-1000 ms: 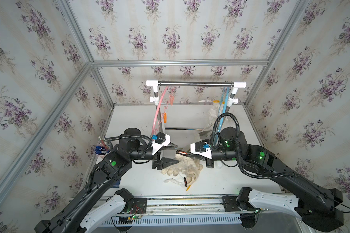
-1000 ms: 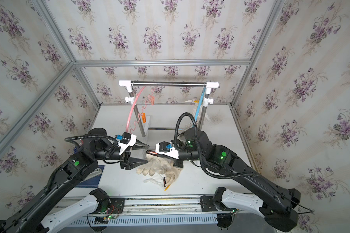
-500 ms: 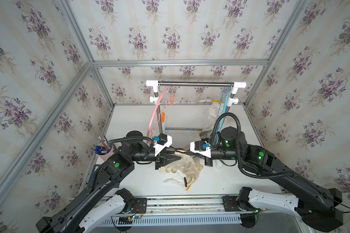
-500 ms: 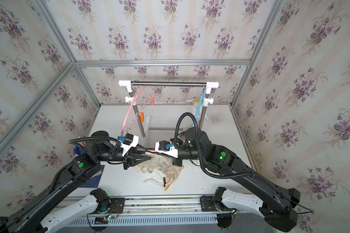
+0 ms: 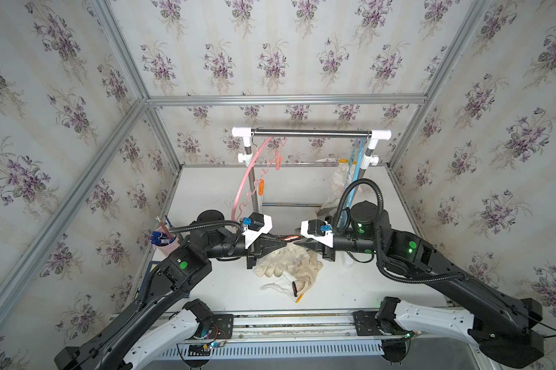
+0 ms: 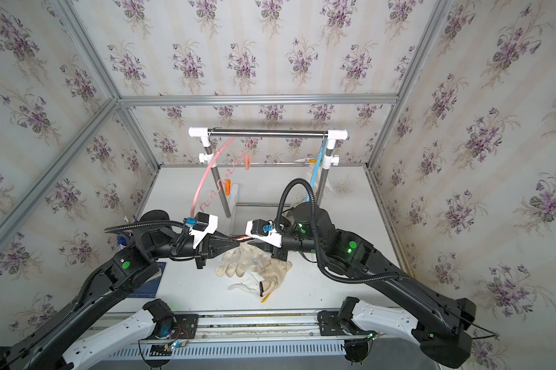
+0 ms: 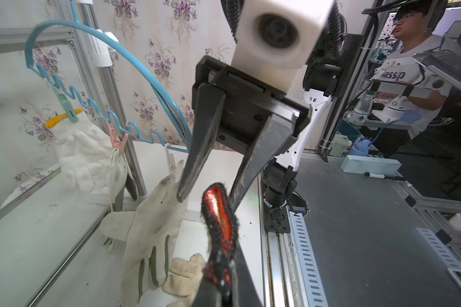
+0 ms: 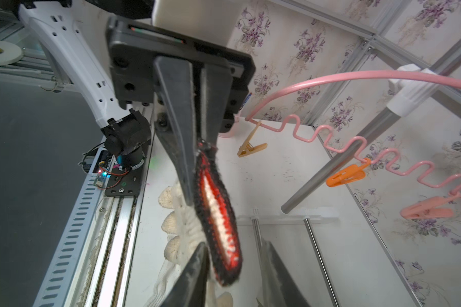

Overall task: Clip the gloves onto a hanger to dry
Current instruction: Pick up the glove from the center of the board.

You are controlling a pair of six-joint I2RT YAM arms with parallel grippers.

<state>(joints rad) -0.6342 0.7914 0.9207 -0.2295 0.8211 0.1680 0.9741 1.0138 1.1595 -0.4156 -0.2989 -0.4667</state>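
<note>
A cream knit glove hangs above the table's middle by its black-and-red cuff. My left gripper is shut on one end of that cuff, its closed fingers meeting on the knit edge. My right gripper faces it tip to tip and stands open, one finger on each side of the cuff without pinching it. A second knit glove lies on the table below. At the back right a blue hanger carries a white glove with a yellow cuff, and a canvas glove with green patches hangs by it. The pink hanger holds no glove.
The rack's steel bar spans the back on two white-capped posts. Orange and pink clips hang from the pink hanger. A cup of pens stands at the left edge. The slotted front rail bounds the table.
My left gripper closed on the cuff. My right gripper, shut on the cuff before, has opened.
</note>
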